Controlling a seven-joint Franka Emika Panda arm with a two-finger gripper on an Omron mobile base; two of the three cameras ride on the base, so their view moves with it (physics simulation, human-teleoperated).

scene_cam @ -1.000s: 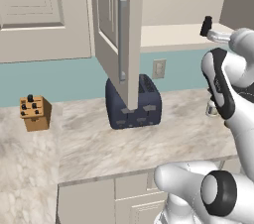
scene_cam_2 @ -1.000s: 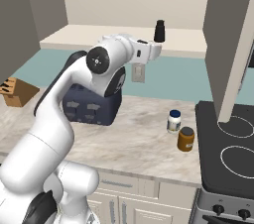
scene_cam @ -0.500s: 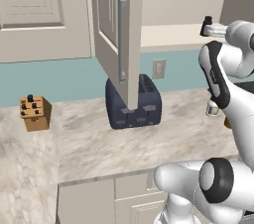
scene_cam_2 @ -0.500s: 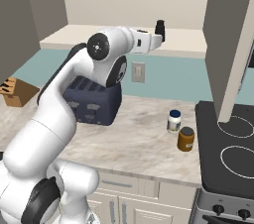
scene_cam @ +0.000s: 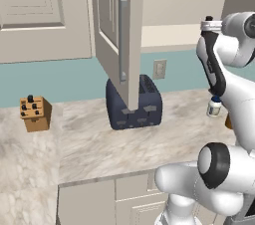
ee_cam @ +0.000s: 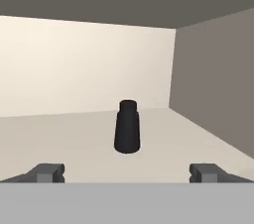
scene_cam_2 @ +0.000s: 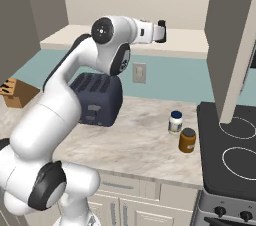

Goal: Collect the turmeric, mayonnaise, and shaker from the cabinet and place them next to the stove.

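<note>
**Shaker pick-up pending: risk of tipping on the shelf**

Status. The gripper [ee_cam: 127, 173] is raised to the cabinet [scene_cam_2: 125, 40] shelf with its jaws spread wide and holding nothing. The shaker [ee_cam: 127, 127] stands upright on the cream shelf, ahead of the fingertips [ee_cam: 48, 172] and centred between them, apart from both. The mayonnaise [scene_cam_2: 175, 122] and the turmeric [scene_cam_2: 187, 140] already stand on the bench [scene_cam_2: 135, 145], just beside each other and near the stove [scene_cam_2: 235, 155].

Risks, as judged.
- The shaker narrows toward its top. Closing high on the taper could squeeze it upward and out of the jaws; a grip low on the wider body looks safer.
- An advance that drifts off line could put one fingertip against the shaker first and push it over or deeper along the shelf.
- The cabinet's side wall stands to one side of the shaker; a wide swing on withdrawal could strike it or the open door [scene_cam: 119, 35].
- Setting down near the stove, the two jars could be knocked.

Markings. The mayonnaise label is too small to read. No writing is legible elsewhere.
</note>
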